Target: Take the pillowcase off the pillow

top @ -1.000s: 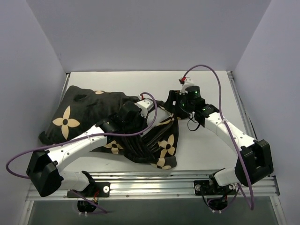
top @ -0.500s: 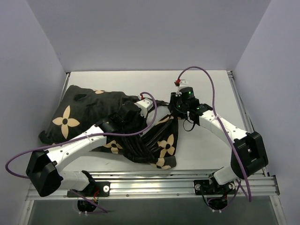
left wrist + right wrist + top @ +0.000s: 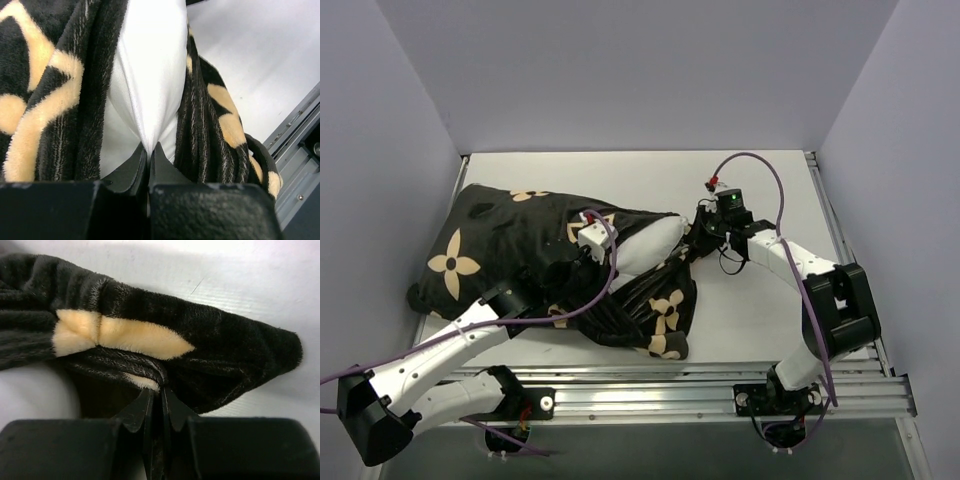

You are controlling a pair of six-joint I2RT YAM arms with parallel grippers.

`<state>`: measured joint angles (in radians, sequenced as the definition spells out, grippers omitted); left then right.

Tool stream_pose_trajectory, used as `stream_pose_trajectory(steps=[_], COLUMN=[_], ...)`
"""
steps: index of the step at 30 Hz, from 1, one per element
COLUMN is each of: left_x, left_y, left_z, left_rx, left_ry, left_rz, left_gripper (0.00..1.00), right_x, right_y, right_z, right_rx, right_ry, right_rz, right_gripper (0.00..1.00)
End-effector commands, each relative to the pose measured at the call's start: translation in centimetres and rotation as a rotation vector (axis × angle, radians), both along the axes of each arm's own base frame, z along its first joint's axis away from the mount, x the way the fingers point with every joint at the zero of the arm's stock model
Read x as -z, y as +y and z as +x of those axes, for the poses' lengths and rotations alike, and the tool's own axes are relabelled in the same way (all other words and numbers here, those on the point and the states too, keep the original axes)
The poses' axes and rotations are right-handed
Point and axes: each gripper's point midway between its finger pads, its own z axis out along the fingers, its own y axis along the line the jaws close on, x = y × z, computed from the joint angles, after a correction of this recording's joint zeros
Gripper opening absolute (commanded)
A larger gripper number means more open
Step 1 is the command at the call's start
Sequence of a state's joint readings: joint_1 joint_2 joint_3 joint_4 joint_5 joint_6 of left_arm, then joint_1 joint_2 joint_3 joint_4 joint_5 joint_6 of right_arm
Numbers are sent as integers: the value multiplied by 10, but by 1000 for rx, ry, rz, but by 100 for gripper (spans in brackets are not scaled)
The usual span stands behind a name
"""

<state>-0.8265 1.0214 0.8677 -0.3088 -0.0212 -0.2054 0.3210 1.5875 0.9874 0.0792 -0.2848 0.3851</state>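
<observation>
The black pillowcase (image 3: 500,235) with tan flowers lies across the left half of the table, bunched at its open end (image 3: 660,310). The white pillow (image 3: 645,243) sticks out of that opening. My left gripper (image 3: 610,258) is shut on a pinch of the pillow's white fabric (image 3: 150,65), with folds of the pillowcase (image 3: 95,75) on both sides of it; its tips (image 3: 149,147) meet on the cloth. My right gripper (image 3: 698,240) is shut on the pillowcase's edge (image 3: 225,345) at the opening, its tips (image 3: 161,389) clamped on the hem.
Bare white tabletop (image 3: 760,310) lies to the right of the fabric and behind it. An aluminium rail (image 3: 640,385) runs along the near edge. Grey walls close in the left, back and right. Purple cables loop off both arms.
The right gripper moved onto the pillowcase's edge and shut on it. The left arm drew back to the left, and more of the white pillow now shows outside the opening.
</observation>
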Motion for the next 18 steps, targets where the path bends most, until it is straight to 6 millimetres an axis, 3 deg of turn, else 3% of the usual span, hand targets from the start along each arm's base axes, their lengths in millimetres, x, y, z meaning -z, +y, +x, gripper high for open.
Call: stream_pose_trajectory(steps=[1,4,6,7,9,10,13,15,17,18], left_x=[-43,-58,-62,-61,-62,-63,-68,-60,-69,-60], left_y=[5,-2,-11,-14,-27,-31,-48,-57,-64,-69], left_z=[-5,8,27,34,56,63,91,106,118,124], left_rx=[1,-43,-90,-106,-139,-145,-168,-183,-192,-194], left_ry=[-98,-138,-147,-146,-145,-146,-156,-143,-152,-138], left_rz=[-142,-227,-236,-231,-211,-208,-219,-211,-227,-211], left_gripper=[2,2,2,2,2,2,2,2,2,2], right_x=[13,2,-8,-25,-39,-59,-85,-92,-93,-94], right_y=[-36,-13,-8,-8,-11,-14,-15,3,21,29], right_z=[22,10,2,0,-6,-8,-19,-33,-51,-56], right_rx=[124,47,39,44,63,81,113,104,97,117], right_ry=[-28,-42,-55,-96,-114,-159,-202,-199,-178,-163], right_rz=[-45,32,40,42,43,49,44,41,41,76], right_gripper=[0,0,7,18,27,36,49,54,62,64])
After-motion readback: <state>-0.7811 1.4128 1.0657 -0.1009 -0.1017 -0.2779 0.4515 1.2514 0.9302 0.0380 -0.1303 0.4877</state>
